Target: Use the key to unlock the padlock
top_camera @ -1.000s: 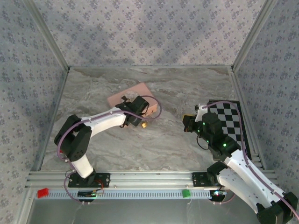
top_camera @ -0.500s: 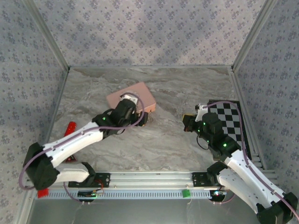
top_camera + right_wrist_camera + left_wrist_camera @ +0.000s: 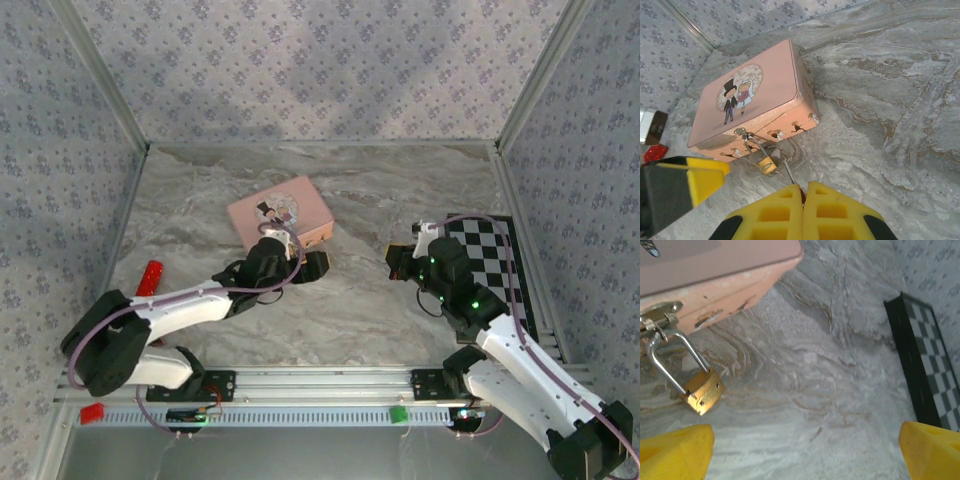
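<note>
The main danger is that the padlock (image 3: 702,390) swings aside when the key (image 3: 788,172) touches it. It hangs loosely by its shackle from the clasp (image 3: 660,315) of the pink tin (image 3: 747,92), at the tin's front wall, and its body seems to rest on the worktop (image 3: 830,390). Nothing holds it. The left fingers (image 3: 675,450) stand wide apart, and the padlock lies just ahead of one of them, not between them. If they close beside the body or push the tin, the keyhole will turn out of line.

The right fingers (image 3: 785,215) are pressed together and, as I judge, clamped on the key. Its thin blade points toward the padlock, near it but apart. Such a slim key can slip or tilt in the grip.

The padlock is small and brass-gold, with a thin silvery shackle that looks closed. I cannot see the keyhole.
</note>
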Action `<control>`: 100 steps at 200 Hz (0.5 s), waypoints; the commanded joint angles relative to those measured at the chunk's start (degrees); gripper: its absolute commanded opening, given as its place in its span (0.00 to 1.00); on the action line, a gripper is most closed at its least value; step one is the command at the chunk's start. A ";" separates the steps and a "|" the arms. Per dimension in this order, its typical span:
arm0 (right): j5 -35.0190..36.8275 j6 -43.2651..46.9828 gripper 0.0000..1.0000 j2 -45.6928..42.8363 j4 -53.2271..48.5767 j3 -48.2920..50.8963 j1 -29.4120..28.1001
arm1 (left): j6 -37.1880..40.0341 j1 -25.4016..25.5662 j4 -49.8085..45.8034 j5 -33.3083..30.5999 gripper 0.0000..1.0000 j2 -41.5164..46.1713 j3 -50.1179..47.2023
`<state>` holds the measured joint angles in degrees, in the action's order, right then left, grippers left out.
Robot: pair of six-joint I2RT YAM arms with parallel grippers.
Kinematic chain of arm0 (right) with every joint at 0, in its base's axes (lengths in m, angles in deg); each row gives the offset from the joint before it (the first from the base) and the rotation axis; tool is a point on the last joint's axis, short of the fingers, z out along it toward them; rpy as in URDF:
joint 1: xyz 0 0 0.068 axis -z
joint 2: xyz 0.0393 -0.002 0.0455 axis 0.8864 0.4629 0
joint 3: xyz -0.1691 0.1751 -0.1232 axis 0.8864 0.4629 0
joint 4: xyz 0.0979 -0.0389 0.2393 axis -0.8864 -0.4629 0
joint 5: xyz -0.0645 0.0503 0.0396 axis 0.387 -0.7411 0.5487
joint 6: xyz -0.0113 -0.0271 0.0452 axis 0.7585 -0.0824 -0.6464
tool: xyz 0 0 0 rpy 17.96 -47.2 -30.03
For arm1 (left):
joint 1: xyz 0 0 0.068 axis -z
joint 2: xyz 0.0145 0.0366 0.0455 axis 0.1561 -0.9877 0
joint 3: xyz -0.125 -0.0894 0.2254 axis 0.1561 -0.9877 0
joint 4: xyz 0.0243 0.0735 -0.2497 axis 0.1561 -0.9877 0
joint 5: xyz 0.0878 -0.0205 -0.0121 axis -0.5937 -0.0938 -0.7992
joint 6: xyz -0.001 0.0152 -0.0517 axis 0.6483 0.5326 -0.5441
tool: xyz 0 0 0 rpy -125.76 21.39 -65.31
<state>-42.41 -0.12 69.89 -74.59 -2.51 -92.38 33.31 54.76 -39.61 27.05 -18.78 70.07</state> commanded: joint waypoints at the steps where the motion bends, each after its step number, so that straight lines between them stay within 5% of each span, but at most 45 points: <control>1: -1.22 -1.06 0.00 -0.48 1.03 -0.23 0.21 | -4.38 -1.51 10.33 -0.07 0.92 -3.74 -3.06; 100: -1.91 -2.73 0.00 -0.65 2.77 1.66 0.12 | -7.21 -4.67 18.44 -2.68 0.84 -16.79 -1.89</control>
<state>-43.68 -1.54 69.82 -73.13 -1.61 -92.38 27.63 50.98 -25.55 25.54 -32.85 66.88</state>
